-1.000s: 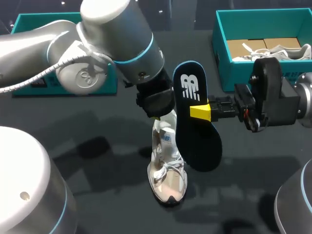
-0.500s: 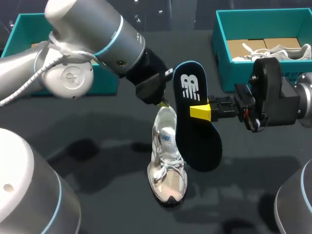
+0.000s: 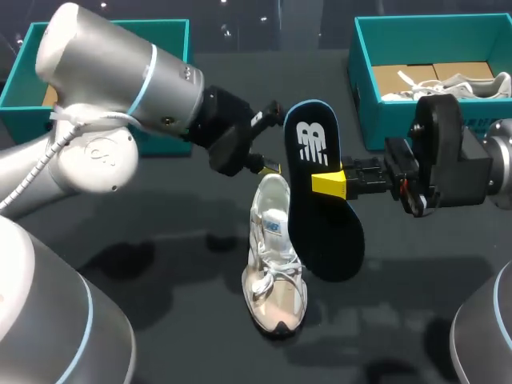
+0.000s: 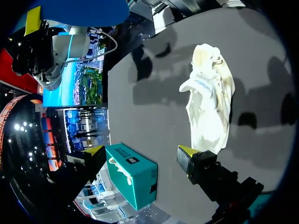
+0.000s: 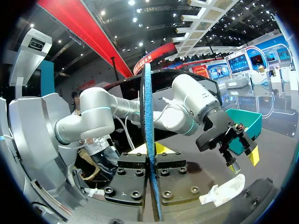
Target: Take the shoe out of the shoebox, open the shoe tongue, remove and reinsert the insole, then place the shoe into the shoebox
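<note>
On the dark table (image 3: pixel 160 320), two teal boxes sit along the far edge: left box (image 3: pixel 178 48) partly behind the left arm, right shoebox (image 3: pixel 364 88) with a second shoe (image 3: pixel 472 84) lying inside.

The shoe (image 3: pixel 274 264) stands upright on its sole mid-table, well apart from both boxes. Its long axis runs near-to-far, toe toward the near edge, heel toward the far edge. The laces are loose and the collar faces up.

The insole (image 3: pixel 320 216) is out of the shoe: dark, blue-rimmed, with a white logo at the heel end. It is held on edge just right of the shoe, long axis roughly parallel to it, heel end up and far, toe end down and near. In the head view it overlaps the shoe's right side; I cannot tell whether they touch. The right gripper (image 5: pixel 150 150) is clamped on the insole's middle, one yellow tip on each face.

The left gripper (image 4: pixel 140 151) is spread wide with nothing between its fingers, above and beyond the shoe's heel.

Since a second ago, the left gripper has come up off the heel collar and tilted. The shoe, insole and right arm are unmoved.
</note>
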